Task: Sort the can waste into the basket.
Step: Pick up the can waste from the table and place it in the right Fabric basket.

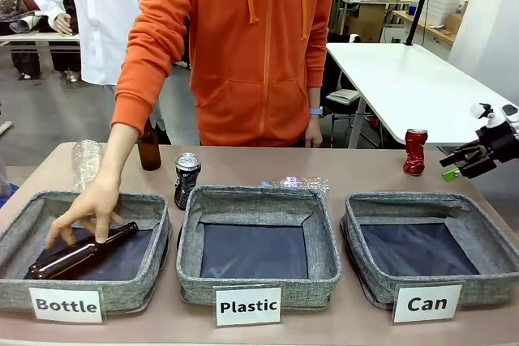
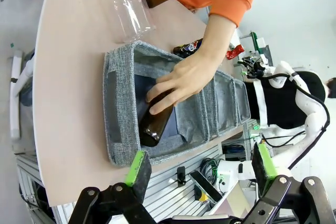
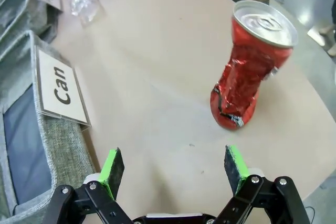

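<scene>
Red metal, crushed in at the waist, the red can (image 1: 415, 151) stands upright on the table (image 1: 357, 164) near its far right edge, behind the basket (image 1: 486, 288), the grey woven bin whose white label (image 1: 426, 303) reads "Can". That basket holds nothing but its dark lining. The right gripper (image 1: 451, 164) hovers just to the right of the red can, above the tabletop. Its jaws are spread wide with nothing between the green pads, and the wrist camera looks past them at the can a little way ahead. The dark can (image 1: 186, 180), silver-topped and dented, stands upright between the far corners of the "Bottle" bin (image 1: 139, 200) and the "Plastic" bin (image 1: 195, 285), well apart from the basket. A person in an orange hoodie reaches over the table, one hand (image 1: 85, 212) resting on a brown glass bottle (image 1: 81, 253) that lies on its side in the "Bottle" bin. A second brown bottle (image 1: 149, 147) stands upright behind that bin, beside a clear plastic bottle (image 1: 85, 161). A crumpled clear bottle (image 1: 296, 183) lies just behind the "Plastic" bin. The left gripper (image 2: 200, 163) hangs off the table's left end, jaws wide and empty, looking along the row of bins.
</scene>
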`<state>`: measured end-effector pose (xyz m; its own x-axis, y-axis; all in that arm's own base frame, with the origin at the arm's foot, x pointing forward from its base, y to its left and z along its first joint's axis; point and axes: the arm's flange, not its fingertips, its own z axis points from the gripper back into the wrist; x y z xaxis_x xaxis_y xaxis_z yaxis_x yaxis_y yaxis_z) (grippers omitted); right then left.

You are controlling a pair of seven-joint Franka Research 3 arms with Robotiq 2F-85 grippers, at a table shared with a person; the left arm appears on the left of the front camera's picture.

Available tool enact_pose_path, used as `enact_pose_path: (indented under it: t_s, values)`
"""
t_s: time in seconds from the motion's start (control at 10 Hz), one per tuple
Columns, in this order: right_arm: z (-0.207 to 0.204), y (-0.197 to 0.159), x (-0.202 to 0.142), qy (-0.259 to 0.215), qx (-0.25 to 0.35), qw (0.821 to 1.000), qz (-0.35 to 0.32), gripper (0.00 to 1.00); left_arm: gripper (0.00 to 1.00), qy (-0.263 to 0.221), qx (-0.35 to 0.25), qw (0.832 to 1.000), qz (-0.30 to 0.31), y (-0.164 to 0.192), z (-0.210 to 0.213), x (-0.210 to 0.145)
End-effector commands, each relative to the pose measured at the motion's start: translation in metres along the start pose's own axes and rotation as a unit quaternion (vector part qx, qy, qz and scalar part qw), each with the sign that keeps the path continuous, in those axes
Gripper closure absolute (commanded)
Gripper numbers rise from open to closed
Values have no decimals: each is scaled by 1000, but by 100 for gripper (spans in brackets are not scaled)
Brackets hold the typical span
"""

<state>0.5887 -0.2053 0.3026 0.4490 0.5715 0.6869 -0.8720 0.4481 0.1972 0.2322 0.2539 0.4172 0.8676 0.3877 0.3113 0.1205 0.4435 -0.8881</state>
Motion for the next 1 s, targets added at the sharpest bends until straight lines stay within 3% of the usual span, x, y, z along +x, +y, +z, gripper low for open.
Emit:
enact_pose_path:
  t_s: [0.0, 0.2, 0.3, 0.4, 0.7, 0.9]
  values:
    - [-9, -7, 2, 1, 4, 999, 32, 0, 0, -5, -8, 1000, -11, -1, 2, 1]
    - [-16, -11, 6, -7, 17, 999, 33, 0, 0, 0, 0, 1000, 0, 0, 0, 0]
    - [-19, -13, 8, -12, 14, 999, 34, 0, 0, -26, -37, 999, 28, -10, 28, 13]
    - [-20, -17, 10, -20, 6, 999, 32, 0, 0, -61, -27, 998, -17, -18, 57, 22]
    - [-19, -23, 9, -44, -27, 999, 12, 0, 0, -27, -48, 997, -49, -29, 70, 7]
    - [-22, -27, 10, -56, -61, 997, 1, 0, 0, 28, -72, 996, -38, -40, 53, -7]
